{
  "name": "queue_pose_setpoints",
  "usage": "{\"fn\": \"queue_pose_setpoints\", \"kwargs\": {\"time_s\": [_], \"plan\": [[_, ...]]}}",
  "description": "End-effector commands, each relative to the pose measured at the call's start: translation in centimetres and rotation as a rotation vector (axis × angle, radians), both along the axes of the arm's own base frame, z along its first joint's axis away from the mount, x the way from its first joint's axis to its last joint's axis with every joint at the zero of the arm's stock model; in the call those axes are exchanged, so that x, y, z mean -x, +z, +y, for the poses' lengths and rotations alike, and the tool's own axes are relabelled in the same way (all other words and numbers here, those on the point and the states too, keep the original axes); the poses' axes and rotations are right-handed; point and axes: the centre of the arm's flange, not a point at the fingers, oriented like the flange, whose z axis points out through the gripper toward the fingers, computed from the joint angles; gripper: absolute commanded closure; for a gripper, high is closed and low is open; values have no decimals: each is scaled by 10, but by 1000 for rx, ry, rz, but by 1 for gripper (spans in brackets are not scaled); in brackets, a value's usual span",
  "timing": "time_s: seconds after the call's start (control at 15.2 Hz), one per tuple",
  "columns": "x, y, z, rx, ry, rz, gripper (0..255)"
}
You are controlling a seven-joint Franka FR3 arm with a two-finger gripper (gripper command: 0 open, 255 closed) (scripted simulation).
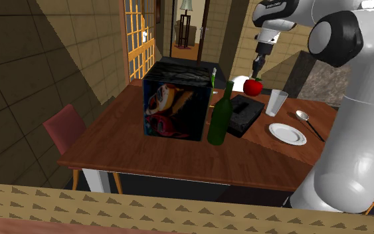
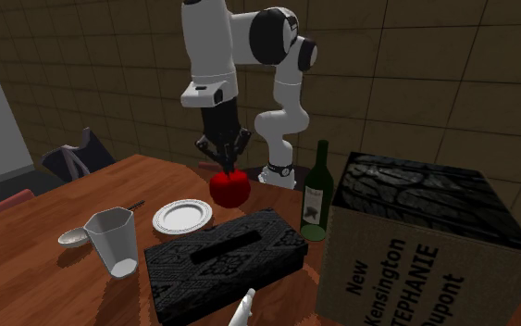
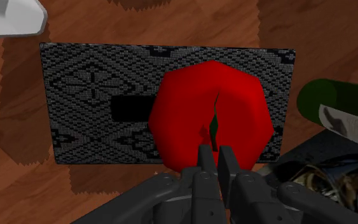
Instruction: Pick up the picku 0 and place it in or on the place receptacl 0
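A red apple [image 1: 252, 86] [image 2: 229, 188] hangs in the air from my gripper [image 1: 255, 72] [image 2: 223, 157], which is shut on its top at the stem. In the wrist view the apple [image 3: 212, 118] sits right under the nearly closed fingers of the gripper [image 3: 213, 160] and covers one end of a black patterned tissue box [image 3: 88, 102] lying on the wooden table below. That box [image 1: 244, 111] [image 2: 221, 259] has a dark slot along its top. A small white plate [image 1: 287, 133] [image 2: 182, 217] lies on the table beside the box.
A clear cup [image 1: 276, 102] [image 2: 112, 241] and a spoon [image 1: 307, 119] stand near the plate. A green wine bottle [image 1: 220, 116] [image 2: 316, 194] and a large printed cardboard box [image 1: 175, 100] [image 2: 425, 241] rise beside the tissue box. A red chair [image 1: 66, 126] stands at the table's side.
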Motion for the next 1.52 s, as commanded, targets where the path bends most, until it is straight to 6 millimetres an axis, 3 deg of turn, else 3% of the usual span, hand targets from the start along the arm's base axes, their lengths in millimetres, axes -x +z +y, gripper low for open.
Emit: {"fn": "queue_pose_setpoints", "kwargs": {"time_s": [0.0, 0.07, 1.45], "plan": [[-25, 0, -13, -2, 4, -1, 255], [-37, 2, -21, -2, 4, -1, 255], [-37, -109, -21, -2, 4, -1, 255]]}}
